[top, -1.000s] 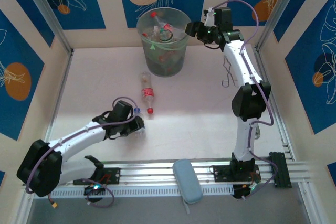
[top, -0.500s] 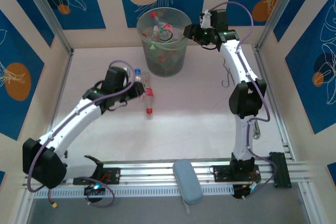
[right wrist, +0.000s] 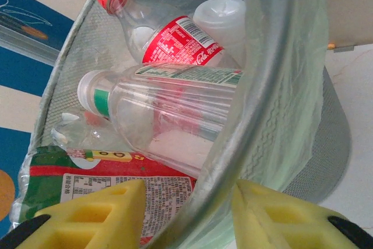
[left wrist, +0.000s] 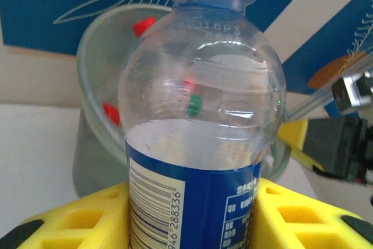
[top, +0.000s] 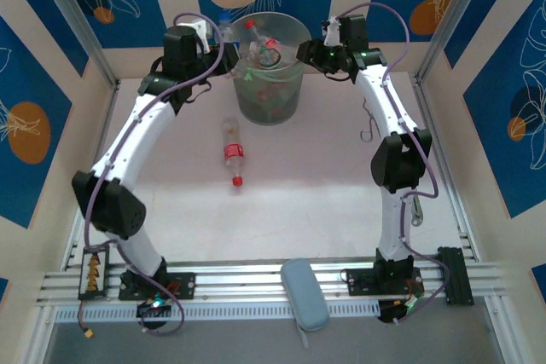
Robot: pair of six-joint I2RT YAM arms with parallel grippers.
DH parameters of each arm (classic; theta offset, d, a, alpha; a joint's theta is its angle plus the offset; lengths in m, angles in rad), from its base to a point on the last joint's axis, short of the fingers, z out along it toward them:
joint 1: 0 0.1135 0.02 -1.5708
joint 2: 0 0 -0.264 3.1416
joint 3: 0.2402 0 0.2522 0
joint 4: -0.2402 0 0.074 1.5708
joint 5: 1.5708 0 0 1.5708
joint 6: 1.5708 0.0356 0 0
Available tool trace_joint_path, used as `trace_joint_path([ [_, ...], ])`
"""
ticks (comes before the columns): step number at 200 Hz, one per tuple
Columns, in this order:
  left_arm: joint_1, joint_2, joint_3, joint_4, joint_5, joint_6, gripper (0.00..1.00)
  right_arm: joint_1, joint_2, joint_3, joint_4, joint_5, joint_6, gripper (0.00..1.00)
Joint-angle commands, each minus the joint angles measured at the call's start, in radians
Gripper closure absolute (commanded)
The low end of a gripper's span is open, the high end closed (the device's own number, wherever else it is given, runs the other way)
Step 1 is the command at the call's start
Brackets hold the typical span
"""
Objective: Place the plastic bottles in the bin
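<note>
Left gripper [top: 213,40] is up at the bin's [top: 269,100] left rim, clamped on the blue-labelled bottle [top: 225,30]. In the left wrist view the yellow pads [left wrist: 87,220] press either side of the label, with the bottle [left wrist: 204,115] upright, blue cap on top, clear and empty above the label. The bin [left wrist: 93,115] is just behind it, with red caps showing inside. Right gripper [top: 314,50] is at the bin's right rim. In the right wrist view its pads [right wrist: 87,214] are apart, astride the bin's wall [right wrist: 274,86], one pad inside and one outside. Inside the bin lie a red-capped bottle [right wrist: 157,33] with a red label and a green-and-white-labelled bottle [right wrist: 175,109], on their sides among others. One red-labelled bottle [top: 232,149] lies on the table in front of the bin, apart from it, red cap pointing away from the bin. Wire tongs [top: 368,121] lie on the table to the bin's right, beside the right arm. A grey-blue pad [top: 304,293] rests well in front of the bin, between the arm bases.
</note>
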Motion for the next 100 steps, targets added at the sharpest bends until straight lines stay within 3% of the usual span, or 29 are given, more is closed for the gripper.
trace_joint_path([
  [1,0.028,0.063,0.043,0.164,0.006,-0.009,0.53,0.025,0.004,0.003,-0.009,-0.039,0.007,0.58],
  [38,0.032,0.138,0.052,0.392,-0.063,-0.041,0.53,0.036,-0.005,-0.022,-0.005,-0.041,0.001,0.58],
  [62,0.033,0.203,0.107,0.445,-0.078,-0.054,0.52,0.038,-0.015,-0.049,0.002,-0.040,-0.002,0.58],
  [100,0.032,0.342,0.316,0.297,-0.062,-0.039,0.50,0.038,-0.022,-0.069,0.006,-0.041,-0.011,0.58],
])
